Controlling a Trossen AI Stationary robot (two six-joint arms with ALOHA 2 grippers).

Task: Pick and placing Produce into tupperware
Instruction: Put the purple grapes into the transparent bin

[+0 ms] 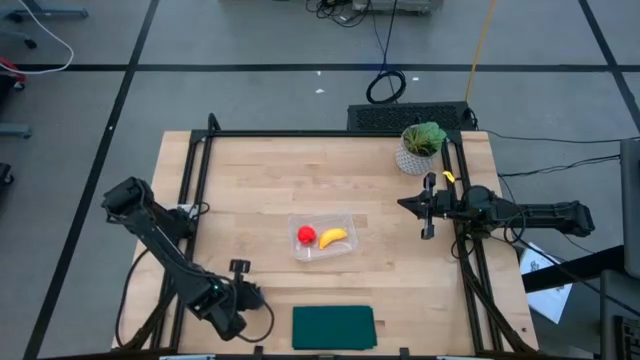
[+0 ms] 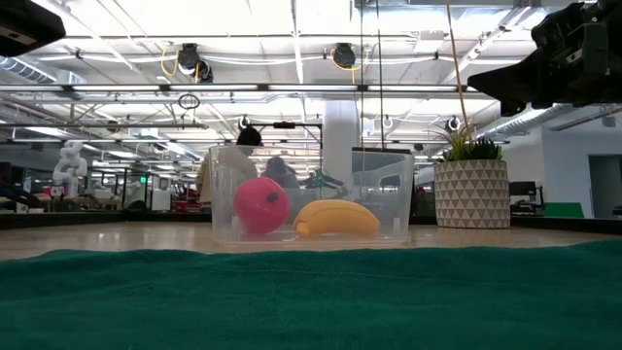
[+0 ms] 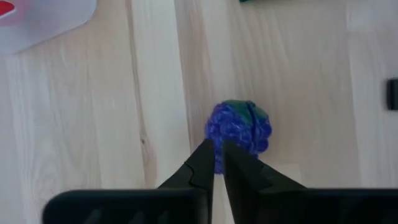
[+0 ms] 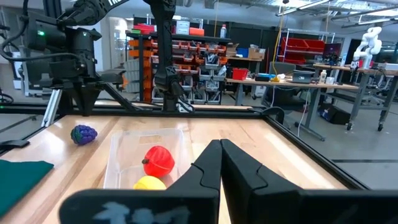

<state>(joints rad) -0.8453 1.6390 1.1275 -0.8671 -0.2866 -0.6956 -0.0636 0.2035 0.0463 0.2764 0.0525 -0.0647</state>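
Two produce pieces, red round one (image 1: 305,235) and banana (image 1: 333,237), are seen inside the tupperware (image 1: 322,219) mid-table. Purple lump (image 3: 239,126) lies on bare wood just ahead of left gripper (image 3: 218,157), fingers pressed together, empty. Right gripper (image 4: 220,154) is parked at the table's right edge, fingers pressed together.

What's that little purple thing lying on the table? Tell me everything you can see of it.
The purple piece is a small toy berry cluster: a bumpy blue-purple lump with a green cap on top, plastic by its look. It lies alone on the bare wooden table, outside the clear tub. The left gripper is close above it, fingers shut.
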